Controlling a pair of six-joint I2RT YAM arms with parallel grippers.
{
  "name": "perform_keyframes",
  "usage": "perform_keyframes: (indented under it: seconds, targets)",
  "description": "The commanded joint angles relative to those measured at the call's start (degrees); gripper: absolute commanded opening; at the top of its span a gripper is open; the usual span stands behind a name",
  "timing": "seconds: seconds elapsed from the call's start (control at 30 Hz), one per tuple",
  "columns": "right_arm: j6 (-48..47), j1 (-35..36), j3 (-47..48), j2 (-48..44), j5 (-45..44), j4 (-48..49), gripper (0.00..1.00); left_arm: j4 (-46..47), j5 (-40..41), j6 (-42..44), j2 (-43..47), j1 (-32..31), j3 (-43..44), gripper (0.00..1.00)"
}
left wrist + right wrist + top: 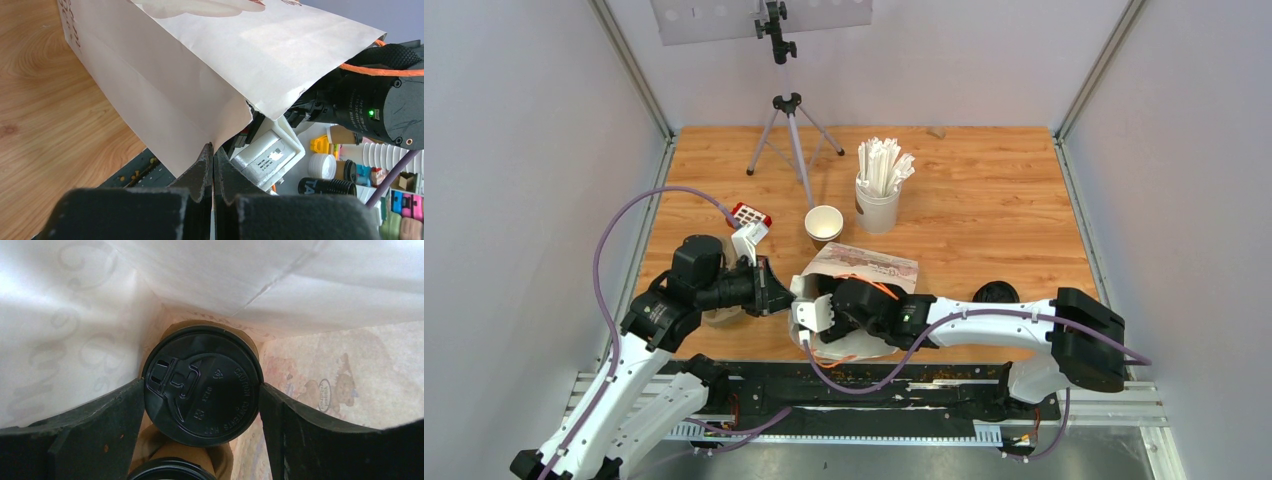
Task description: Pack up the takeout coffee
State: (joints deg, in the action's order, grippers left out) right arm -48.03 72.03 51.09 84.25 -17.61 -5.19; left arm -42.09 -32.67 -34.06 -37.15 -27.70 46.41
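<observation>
A takeout coffee cup (202, 385), brown with a black lid, sits deep inside the white paper bag (75, 315). My right gripper (202, 390) reaches into the bag, its fingers (115, 425) open on both sides of that lid. The lid of a second takeout coffee (170, 471) shows just below it. In the top view the bag (869, 262) lies on the table with my right gripper (829, 312) in its mouth. My left gripper (213, 150) is shut on the edge of the bag (200, 65), holding the mouth open from the left (776, 290).
An open unlidded cup (824, 225) stands behind the bag, with a white cup of wrapped straws (879, 200) to its right. A pile of black lids (996, 293) lies beside the right arm. A tripod (789, 130) stands at the back, and a small red-and-white item (750, 215) lies near it.
</observation>
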Motion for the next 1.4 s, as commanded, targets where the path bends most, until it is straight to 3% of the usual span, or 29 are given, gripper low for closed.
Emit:
perform_keyframes:
  seconds: [0.0,0.87,0.93,1.07,1.27,1.37]
  targets:
    - [0.8,-0.84,2.6,-0.48,-0.26,-0.94,0.82,4.47,-5.66,-1.8,0.23,-0.51,0.41,0.0]
    - [1.61,-0.85,4.49,-4.74,7.1,-5.95,0.92,3.76,-5.14,-1.51,0.17,-0.51,0.28,0.0]
    - [1.62,-0.84,4.37,-5.0,7.47,-5.93,0.9,3.66,-5.18,-1.47,0.25,-0.53,0.28,0.0]
    - [2.09,-0.85,4.33,-5.39,8.27,-5.9,0.76,3.69,-4.98,-1.49,0.25,-0.53,0.21,0.0]
    - [2.73,-0.8,4.2,-6.0,8.36,-6.06,0.76,3.77,-5.05,-1.38,0.06,-0.51,0.22,0.0]
    - [3.29,-0.84,3.92,-6.28,8.37,-6.16,0.71,3.82,-5.05,-1.38,0.05,-0.55,0.32,0.0]
